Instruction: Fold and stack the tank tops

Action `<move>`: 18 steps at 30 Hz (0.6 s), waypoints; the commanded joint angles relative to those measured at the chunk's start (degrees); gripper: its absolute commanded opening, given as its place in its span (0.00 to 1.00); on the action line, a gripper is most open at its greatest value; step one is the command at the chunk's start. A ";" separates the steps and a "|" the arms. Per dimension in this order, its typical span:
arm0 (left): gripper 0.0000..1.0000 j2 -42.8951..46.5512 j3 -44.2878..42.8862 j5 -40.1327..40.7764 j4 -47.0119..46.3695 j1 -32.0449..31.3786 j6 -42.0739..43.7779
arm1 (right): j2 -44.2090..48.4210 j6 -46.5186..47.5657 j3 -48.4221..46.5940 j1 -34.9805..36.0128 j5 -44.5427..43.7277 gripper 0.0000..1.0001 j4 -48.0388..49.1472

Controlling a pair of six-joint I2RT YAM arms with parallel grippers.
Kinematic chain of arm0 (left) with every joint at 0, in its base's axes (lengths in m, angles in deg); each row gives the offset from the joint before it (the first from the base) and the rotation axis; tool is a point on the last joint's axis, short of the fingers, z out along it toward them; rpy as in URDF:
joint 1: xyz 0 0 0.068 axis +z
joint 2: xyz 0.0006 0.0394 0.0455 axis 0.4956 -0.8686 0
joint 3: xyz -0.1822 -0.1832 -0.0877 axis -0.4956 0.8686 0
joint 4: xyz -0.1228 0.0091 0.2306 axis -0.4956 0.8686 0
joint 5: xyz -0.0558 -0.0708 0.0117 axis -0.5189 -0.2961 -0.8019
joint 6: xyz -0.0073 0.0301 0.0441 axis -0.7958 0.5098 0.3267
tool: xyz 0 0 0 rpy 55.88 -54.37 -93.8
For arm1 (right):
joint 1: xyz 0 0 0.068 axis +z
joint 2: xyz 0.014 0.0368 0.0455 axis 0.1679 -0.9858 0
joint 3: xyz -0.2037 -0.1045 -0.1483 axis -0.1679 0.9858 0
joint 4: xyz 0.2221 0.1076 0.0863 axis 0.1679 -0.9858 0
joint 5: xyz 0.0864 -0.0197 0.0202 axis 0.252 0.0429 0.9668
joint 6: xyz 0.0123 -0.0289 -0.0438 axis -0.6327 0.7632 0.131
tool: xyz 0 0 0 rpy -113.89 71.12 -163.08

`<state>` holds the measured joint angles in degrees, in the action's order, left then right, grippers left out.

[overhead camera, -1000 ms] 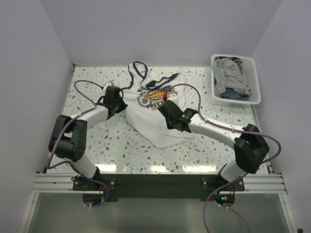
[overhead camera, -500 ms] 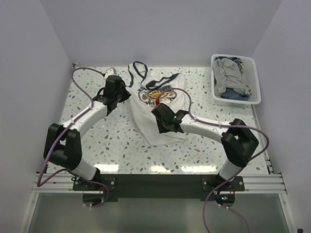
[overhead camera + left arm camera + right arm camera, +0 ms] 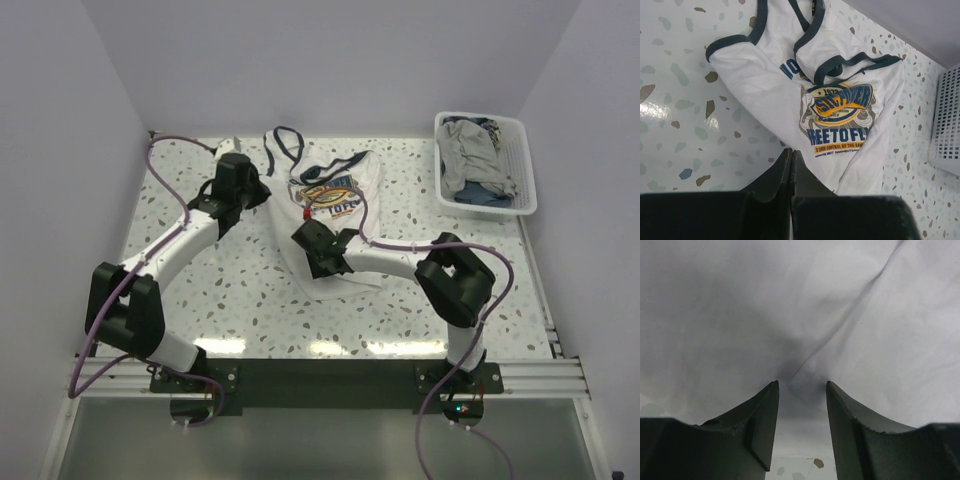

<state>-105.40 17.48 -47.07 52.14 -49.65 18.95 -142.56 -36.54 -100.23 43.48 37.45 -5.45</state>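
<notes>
The white tank top [image 3: 340, 205], navy-trimmed with a blue-yellow chest print, lies crumpled at the table's far middle. My right gripper [image 3: 308, 243] sits low on its lower left part. In the right wrist view that gripper [image 3: 802, 386] is open, with creased white cloth [image 3: 840, 315] just ahead of and under the fingertips. My left gripper [image 3: 250, 195] hovers left of the top. In the left wrist view it [image 3: 791, 151] is shut on the edge of the printed front [image 3: 840, 105]. A grey tank top [image 3: 468, 158] lies bunched in the basket.
A white slatted basket [image 3: 525, 190] stands at the far right corner, holding the grey cloth and some blue fabric; its wall [image 3: 947, 125] shows in the left wrist view. White walls close in the speckled table [image 3: 200, 290] on three sides.
My right gripper has opened and slid left across the white top's lower part. The left gripper swung towards the far side, still shut.
</notes>
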 commanded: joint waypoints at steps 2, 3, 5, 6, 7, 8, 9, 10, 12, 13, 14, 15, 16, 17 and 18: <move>0.00 2.68 -3.20 0.33 -0.08 -0.09 1.58 | -1.92 -1.34 -2.06 0.20 -3.06 0.45 0.40; 0.00 2.68 -3.29 0.41 0.10 -0.09 1.58 | -2.10 -1.52 -2.06 0.20 -3.51 0.39 0.14; 0.00 3.11 -3.55 0.41 0.19 -0.09 1.67 | -1.93 -1.61 -1.63 0.12 -4.73 0.29 -0.74; 0.00 3.29 -3.55 0.50 0.28 -0.09 1.67 | -1.66 -1.61 -1.45 0.20 -5.18 0.26 -0.92; 0.00 3.55 -3.73 0.59 0.45 -0.09 1.76 | -1.31 -1.78 -1.01 0.20 -5.70 0.19 -1.18; 0.00 3.73 -3.82 0.76 0.63 -0.09 1.84 | 0.08 -1.96 -0.75 0.20 -6.23 0.15 -1.79; 0.00 3.99 -3.90 0.94 1.06 -0.09 2.02 | 0.97 -2.22 -0.22 0.20 -7.28 0.10 -1.97; 0.00 4.43 -4.17 1.29 1.33 -0.09 2.11 | 2.28 -2.31 1.00 0.12 -7.81 0.09 -2.06; 0.00 5.05 -4.43 1.64 2.21 -0.09 2.37 | 6.13 -2.75 2.24 0.12 -9.47 0.06 -2.94; 0.00 5.83 -4.78 1.82 2.47 -0.09 2.46 | 7.73 -2.93 3.64 0.03 -9.92 0.06 -3.29; 0.00 6.27 -4.87 1.82 2.65 -0.09 2.55 | 9.05 -3.01 4.35 0.03 -10.53 0.06 -3.99; 0.00 6.80 -5.05 1.91 3.35 -0.09 2.55 | 12.54 -3.36 5.22 0.12 -11.06 0.07 -4.34; 0.00 7.68 -5.57 2.00 3.79 -0.09 2.81 | 14.14 -3.54 6.80 -0.06 -12.03 0.08 -4.87; 0.00 8.12 -5.75 2.17 3.97 -0.09 2.90 | 16.16 -3.63 7.77 -0.06 -12.38 0.10 -5.40; 0.00 8.56 -5.84 2.17 4.67 -0.09 3.07 | 17.92 -3.63 8.65 -0.15 -12.56 0.12 -5.58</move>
<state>-100.63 15.08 -46.94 56.40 -49.67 20.40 -131.41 -38.40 -93.52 43.55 29.58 -8.36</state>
